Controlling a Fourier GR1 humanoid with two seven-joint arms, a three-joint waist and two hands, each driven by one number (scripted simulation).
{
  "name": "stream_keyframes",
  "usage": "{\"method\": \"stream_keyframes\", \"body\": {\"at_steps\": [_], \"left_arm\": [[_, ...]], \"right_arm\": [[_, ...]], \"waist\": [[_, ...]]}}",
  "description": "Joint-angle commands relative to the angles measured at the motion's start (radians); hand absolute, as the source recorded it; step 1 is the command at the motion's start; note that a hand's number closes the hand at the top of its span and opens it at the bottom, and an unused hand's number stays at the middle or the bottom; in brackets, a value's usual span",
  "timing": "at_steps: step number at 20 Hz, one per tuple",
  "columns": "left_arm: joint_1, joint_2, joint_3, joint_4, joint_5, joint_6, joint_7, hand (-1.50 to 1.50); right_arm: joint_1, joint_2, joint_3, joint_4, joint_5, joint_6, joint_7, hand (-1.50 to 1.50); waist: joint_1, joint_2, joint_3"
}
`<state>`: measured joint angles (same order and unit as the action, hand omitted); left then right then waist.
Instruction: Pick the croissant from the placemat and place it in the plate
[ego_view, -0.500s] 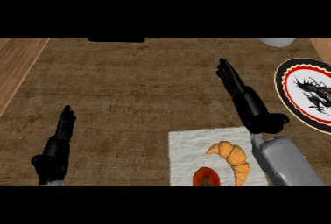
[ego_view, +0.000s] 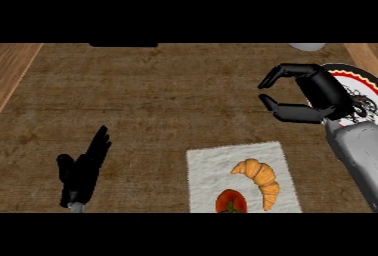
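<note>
While the croissant (ego_view: 259, 181) lies untouched on the white placemat (ego_view: 221, 162) at the lower middle of the counter (ego_view: 162, 100), I note my right hand (ego_view: 314, 97) is up beside the plate (ego_view: 359, 85), well apart from the croissant. Its fingers and thumb are curved into an open claw, with a gap between them, and hold nothing. It overlaps the plate's left rim. A tomato (ego_view: 230, 202) sits on the placemat just left of the croissant's lower end. My left hand (ego_view: 83, 172) rests at lower left, fingers straight, pointing up, empty.
</note>
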<state>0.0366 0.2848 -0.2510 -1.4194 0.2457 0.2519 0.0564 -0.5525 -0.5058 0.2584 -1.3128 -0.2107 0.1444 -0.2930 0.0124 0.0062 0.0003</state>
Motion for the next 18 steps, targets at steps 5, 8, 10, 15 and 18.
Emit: {"method": "stream_keyframes", "body": {"at_steps": [5,8,10,15,18], "left_arm": [[-0.027,-0.042,-0.012,0.056,0.031,-0.068,0.043,0.00],[-0.063,-0.016,0.034,0.002,0.065,-0.091,0.131,0.00],[-0.059,-0.066,-0.013,0.023,0.004,-0.037,0.114,0.00],[-0.023,-0.027,0.019,0.026,0.043,-0.088,0.094,0.00],[-0.039,-0.045,0.026,0.015,0.039,-0.064,0.104,0.00]], "right_arm": [[0.056,-0.002,-0.116,0.326,-0.003,0.180,-0.440,-1.50],[-0.038,-0.057,-0.144,0.413,0.050,0.263,-0.454,-1.50],[-0.027,-0.107,-0.118,0.338,0.086,0.281,-0.391,-1.50],[0.000,-0.232,0.041,0.227,0.293,0.307,-0.380,-1.50],[-0.023,-0.266,0.095,0.127,0.367,0.312,-0.312,-1.50]], "waist": [[-0.001,0.000,0.001],[0.001,-0.003,0.000],[-0.008,-0.005,0.000],[-0.013,-0.009,-0.001],[-0.018,-0.013,-0.002]]}}
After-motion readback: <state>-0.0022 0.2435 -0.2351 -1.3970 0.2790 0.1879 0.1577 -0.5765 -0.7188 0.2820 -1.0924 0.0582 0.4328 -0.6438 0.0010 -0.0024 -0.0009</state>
